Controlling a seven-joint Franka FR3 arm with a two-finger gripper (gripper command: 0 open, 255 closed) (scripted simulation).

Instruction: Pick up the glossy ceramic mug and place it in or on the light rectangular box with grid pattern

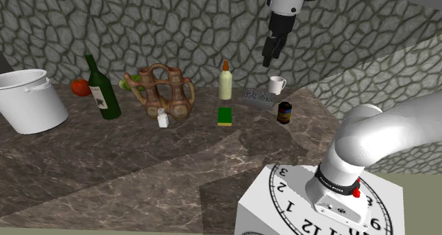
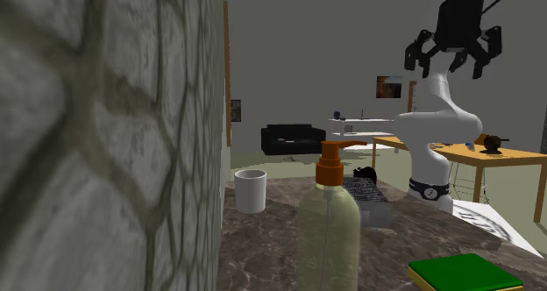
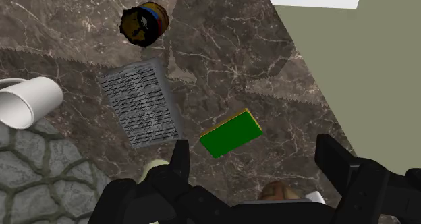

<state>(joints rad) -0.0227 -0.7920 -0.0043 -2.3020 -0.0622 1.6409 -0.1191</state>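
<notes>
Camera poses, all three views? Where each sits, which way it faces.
Shoulder: behind the stand, looking down the counter at the stone wall; arm and end effector show.
Second exterior: low on the counter by the wall, past a pump bottle, facing the arm.
Wrist: on the hand, looking down; open fingers show.
Shared: shoulder and wrist both show mug and box.

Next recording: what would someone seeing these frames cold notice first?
The black pincer hangs open high above the marble counter, over the white mug and the light grid box, which lie near each other by the stone wall. In the second exterior view, a pump bottle with an orange top looms in the foreground.
</notes>
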